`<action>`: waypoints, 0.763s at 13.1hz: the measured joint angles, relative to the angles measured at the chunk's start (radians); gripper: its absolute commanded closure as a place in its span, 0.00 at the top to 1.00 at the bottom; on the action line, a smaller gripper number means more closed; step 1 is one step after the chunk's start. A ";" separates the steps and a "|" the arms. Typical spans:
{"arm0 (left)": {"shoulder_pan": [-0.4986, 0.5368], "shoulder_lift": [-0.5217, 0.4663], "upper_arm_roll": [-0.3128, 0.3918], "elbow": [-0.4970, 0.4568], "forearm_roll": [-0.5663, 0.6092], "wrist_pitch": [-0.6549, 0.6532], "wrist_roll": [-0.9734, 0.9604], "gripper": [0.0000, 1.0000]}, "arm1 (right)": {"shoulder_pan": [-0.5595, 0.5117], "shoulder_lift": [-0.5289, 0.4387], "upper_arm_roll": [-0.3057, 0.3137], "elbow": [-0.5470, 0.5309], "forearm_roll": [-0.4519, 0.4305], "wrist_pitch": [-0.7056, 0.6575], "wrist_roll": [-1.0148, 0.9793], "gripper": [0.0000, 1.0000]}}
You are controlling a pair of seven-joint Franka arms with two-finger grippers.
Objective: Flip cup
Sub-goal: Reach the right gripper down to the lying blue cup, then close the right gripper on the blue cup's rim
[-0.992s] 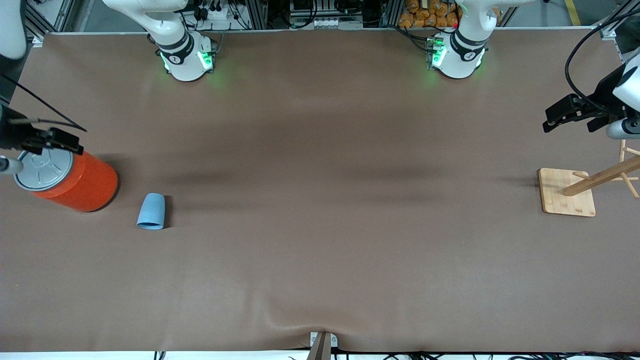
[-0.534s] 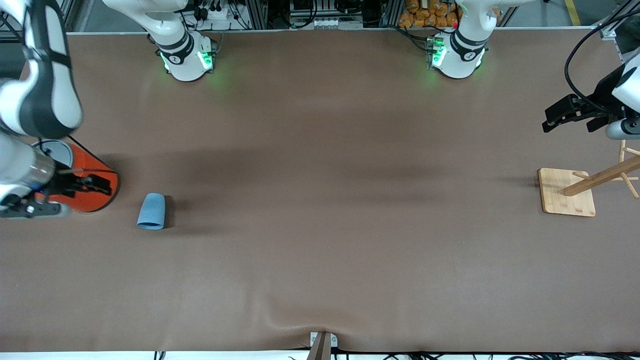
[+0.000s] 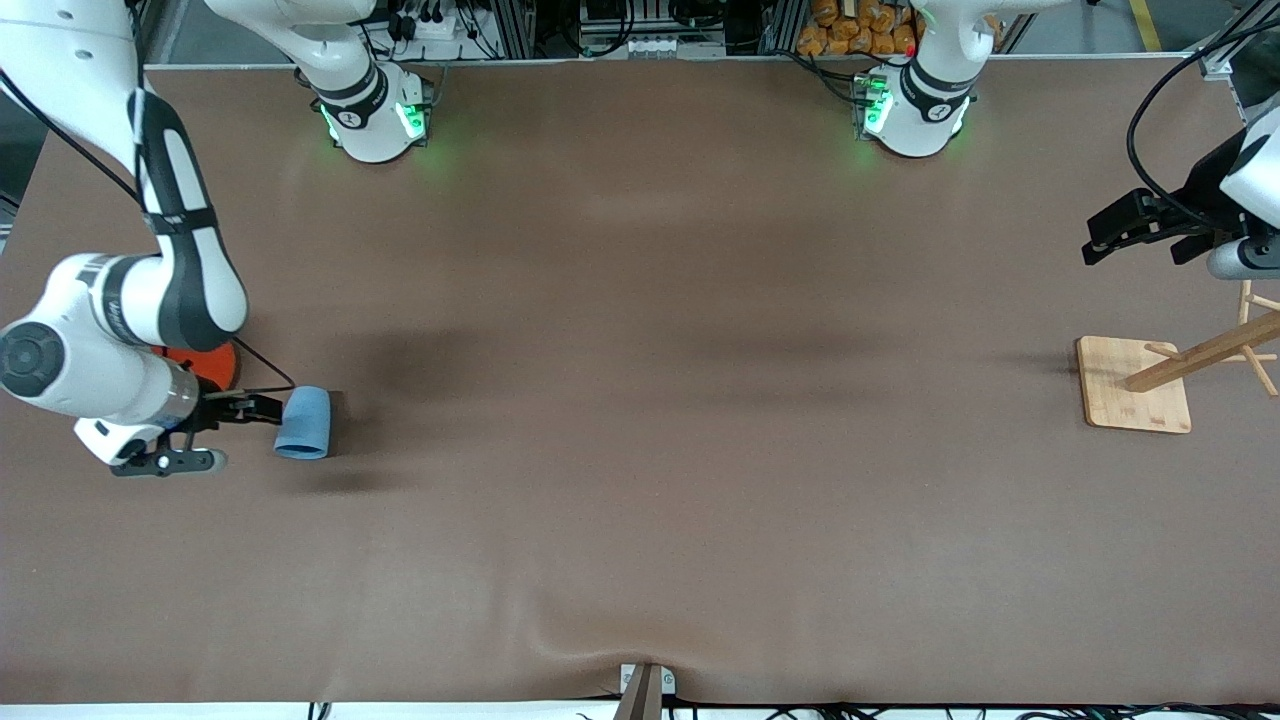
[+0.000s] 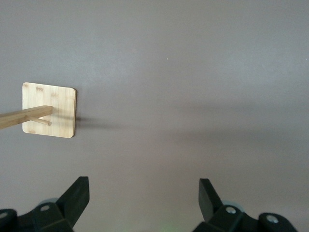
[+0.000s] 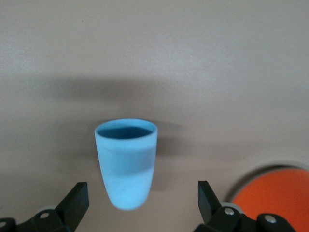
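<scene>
The small light blue tapered plastic cup point(image 3: 303, 422) lies on its side on the brown table mat point(image 3: 640, 400), toward the right arm's end, just beside the large orange cylinder can point(image 3: 205, 365) and a bit nearer the front camera. It looks light, stiff and thin-walled w/ a smooth matte skin, so I'd judge it'll skid or roll if you nudge it before you've got a grip; no sign it's fragile. Best hold is prob. across the tapered wall mid-body, then rotate it upright. In the right wrist view the cup point(image 5: 126, 162) shows its open mouth and a darker blue inside, nothing in it; the orange can point(image 5: 273, 188) is mostly hidden, contents unknown. Right gripper point(image 3: 252, 408) is low, next to the cup, fingers spread wide, holding nothing, cup sitting below and just beyond them, not touched. Left gripper point(image 3: 1120, 232) waits near the bamboo peg stand point(image 3: 1135, 385), fingers wide apart, empty.
</scene>
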 measured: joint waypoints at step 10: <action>-0.001 0.001 -0.002 -0.001 0.000 -0.012 -0.001 1.00 | 0.024 0.181 0.003 0.002 0.018 0.140 0.000 0.46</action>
